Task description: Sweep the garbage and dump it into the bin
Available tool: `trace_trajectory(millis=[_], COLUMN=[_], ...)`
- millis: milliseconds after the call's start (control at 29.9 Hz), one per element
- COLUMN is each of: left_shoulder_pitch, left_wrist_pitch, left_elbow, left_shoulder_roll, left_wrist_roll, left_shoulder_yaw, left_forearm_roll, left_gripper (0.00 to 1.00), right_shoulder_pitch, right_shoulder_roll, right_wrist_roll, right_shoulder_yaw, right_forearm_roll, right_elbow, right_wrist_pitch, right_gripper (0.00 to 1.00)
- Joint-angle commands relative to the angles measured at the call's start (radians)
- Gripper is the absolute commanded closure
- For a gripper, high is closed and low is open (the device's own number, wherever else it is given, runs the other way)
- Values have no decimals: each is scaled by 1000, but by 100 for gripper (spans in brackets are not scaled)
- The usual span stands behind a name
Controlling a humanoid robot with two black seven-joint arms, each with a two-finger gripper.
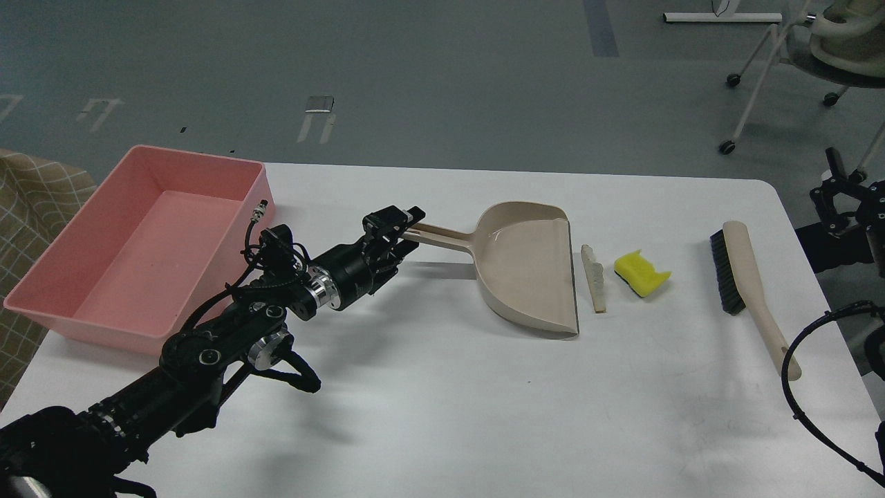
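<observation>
- Two pieces of garbage sit on the white table (442, 415), both on the open-mouth side of the beige dustpan (529, 266), which is our landmark.
- First, the pale bread-like slice (594, 278): a thin strip lying just beside the dustpan's straight front lip, running parallel to it, apart from it by a narrow gap.
- Next out, the yellow sponge chunk (642, 272), dark underside showing at its edge, just past the slice on the side away from the dustpan.
- Farther still from the dustpan lies the brush (750, 290), black bristles facing the sponge, beige handle pointing toward the near table edge.
- On the dustpan's handle side, the left gripper (399, 232) is at the end of the handle (442, 237), fingers parted around it. The pan itself rests flat on the table.
- Well beyond the handle end stands the pink bin (83, 304), at the table's corner, its inside bare.
- Right gripper (833, 190): seen off the table edge past the brush, dark and small. Its fingers are parted.
</observation>
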State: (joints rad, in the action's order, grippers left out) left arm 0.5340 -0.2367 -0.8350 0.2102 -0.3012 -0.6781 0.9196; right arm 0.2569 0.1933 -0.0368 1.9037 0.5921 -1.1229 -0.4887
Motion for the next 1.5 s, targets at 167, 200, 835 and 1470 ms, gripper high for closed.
trace_trajectory(millis=[167, 200, 835, 1470], left_shoulder_pitch=[23, 23, 26, 80], left_wrist_pitch=[5, 8, 23, 43], left_elbow=[53, 57, 86, 70], left_shoulder_roll=[-18, -25, -49, -14], left_wrist_roll=[-13, -13, -45, -84], left_shoulder_yaw=[-3, -2, 0, 31], left_forearm_roll=[-11, -11, -5, 5], left_gripper=[29, 29, 67, 90], right_shoulder_pitch=[-1, -1, -8, -10], right_shoulder_roll=[-2, -2, -2, 190], right_wrist_roll=[0, 0, 0, -2], right_shoulder_yaw=[0, 0, 0, -43], right_forearm_roll=[0, 0, 0, 75], right_elbow=[0, 0, 3, -5], right_wrist_pitch=[0, 0, 0, 0], right_gripper=[0, 0, 0, 0])
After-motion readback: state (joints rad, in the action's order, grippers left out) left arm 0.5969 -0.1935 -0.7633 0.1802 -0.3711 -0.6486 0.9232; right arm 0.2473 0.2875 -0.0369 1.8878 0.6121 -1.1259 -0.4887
